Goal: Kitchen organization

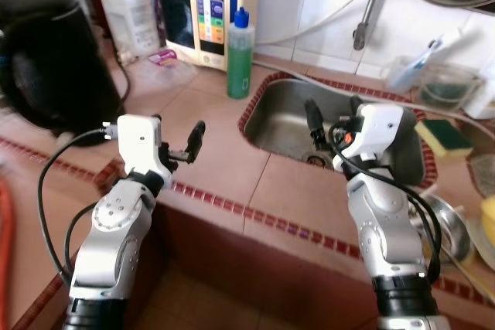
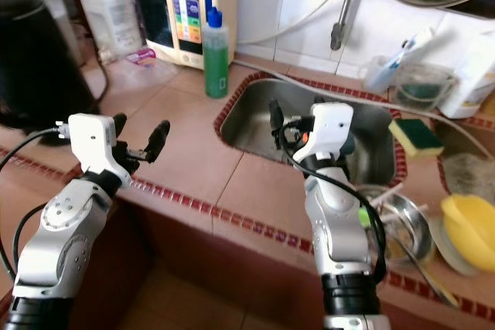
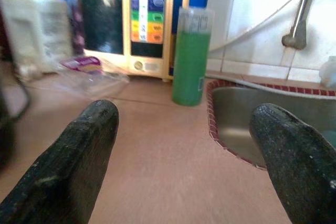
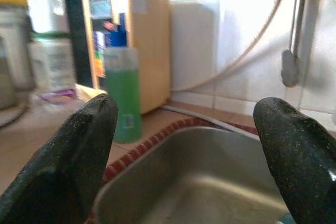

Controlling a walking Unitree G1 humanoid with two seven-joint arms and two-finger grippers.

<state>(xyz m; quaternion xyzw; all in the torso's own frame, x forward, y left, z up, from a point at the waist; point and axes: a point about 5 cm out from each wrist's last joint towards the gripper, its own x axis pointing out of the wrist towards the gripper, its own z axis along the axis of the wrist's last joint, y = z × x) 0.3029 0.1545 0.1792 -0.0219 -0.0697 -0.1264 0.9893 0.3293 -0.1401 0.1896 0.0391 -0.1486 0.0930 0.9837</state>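
Note:
My left gripper [image 1: 179, 133] is open above the tiled counter [image 1: 209, 168], left of the steel sink [image 1: 282, 117], with nothing between its fingers. It points toward a green soap bottle with a blue cap [image 1: 240, 53] that stands upright at the sink's far left corner; the left wrist view shows the green bottle [image 3: 191, 59] well beyond the fingertips. My right gripper [image 1: 334, 113] is open over the sink basin and holds nothing. In the right wrist view the sink [image 4: 210, 182] lies below the open fingers [image 4: 86, 145].
A black kettle [image 1: 46, 59], a white jar [image 1: 128, 9] and a microwave oven [image 1: 213, 5] line the back left. A yellow-green sponge [image 1: 443, 138], a clear container [image 1: 445, 86], a metal bowl [image 1: 448, 226] and a yellow bowl [image 2: 472, 229] sit right of the sink. A tap [image 1: 367, 13] hangs above.

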